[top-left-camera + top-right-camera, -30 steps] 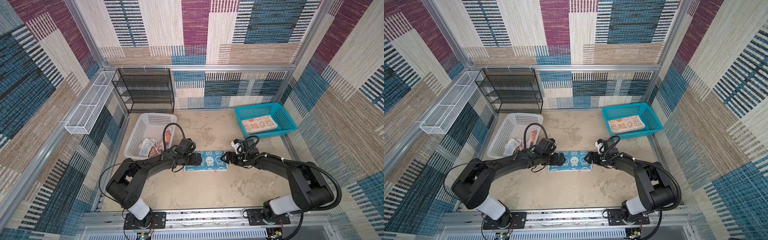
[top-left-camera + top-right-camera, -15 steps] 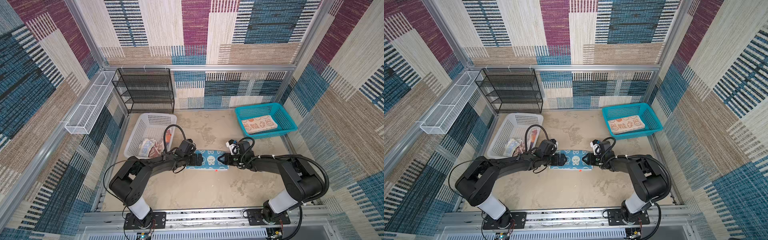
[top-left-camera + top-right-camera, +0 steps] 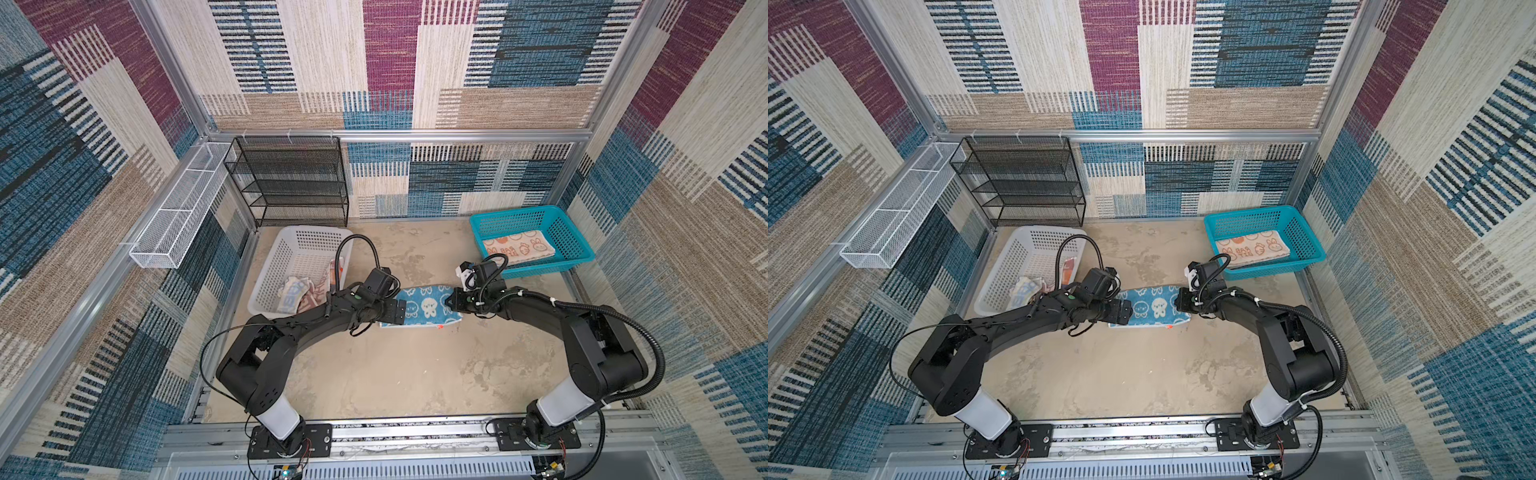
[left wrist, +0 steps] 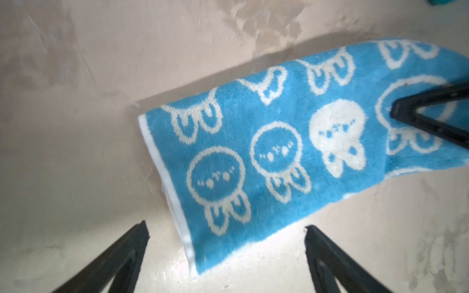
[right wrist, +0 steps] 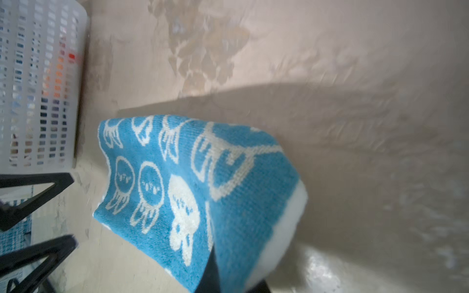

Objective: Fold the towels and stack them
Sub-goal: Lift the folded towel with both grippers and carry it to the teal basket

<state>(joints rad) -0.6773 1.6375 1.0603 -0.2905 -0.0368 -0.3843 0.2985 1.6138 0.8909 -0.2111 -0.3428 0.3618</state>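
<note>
A folded blue-and-white rabbit towel (image 3: pixel 424 307) (image 3: pixel 1154 307) lies mid-table between both grippers. My right gripper (image 3: pixel 451 301) (image 3: pixel 1179 303) is shut on its right end, and that end (image 5: pixel 203 190) is lifted and curled over the right gripper (image 5: pixel 228 276). My left gripper (image 3: pixel 399 311) (image 3: pixel 1125 311) stands open at the left end, its fingers either side of the towel's corner (image 4: pixel 279 152), with nothing pinched in the left gripper (image 4: pixel 225 228). An orange-and-cream towel (image 3: pixel 519 249) (image 3: pixel 1252 249) lies folded in the teal basket (image 3: pixel 577 245). A crumpled lettered towel (image 3: pixel 297 293) (image 3: pixel 1027 289) sits in the white basket (image 3: pixel 291 245).
A black mesh rack (image 3: pixel 291 178) stands against the back wall. A white wire shelf (image 3: pixel 178 208) hangs on the left wall. Bare beige tabletop (image 3: pixel 395 374) stretches in front of the towel. The right arm's finger (image 4: pixel 418 111) shows in the left wrist view.
My right gripper has closed on the blue towel's right end and raised it slightly. The left gripper has stayed open at the left end.
</note>
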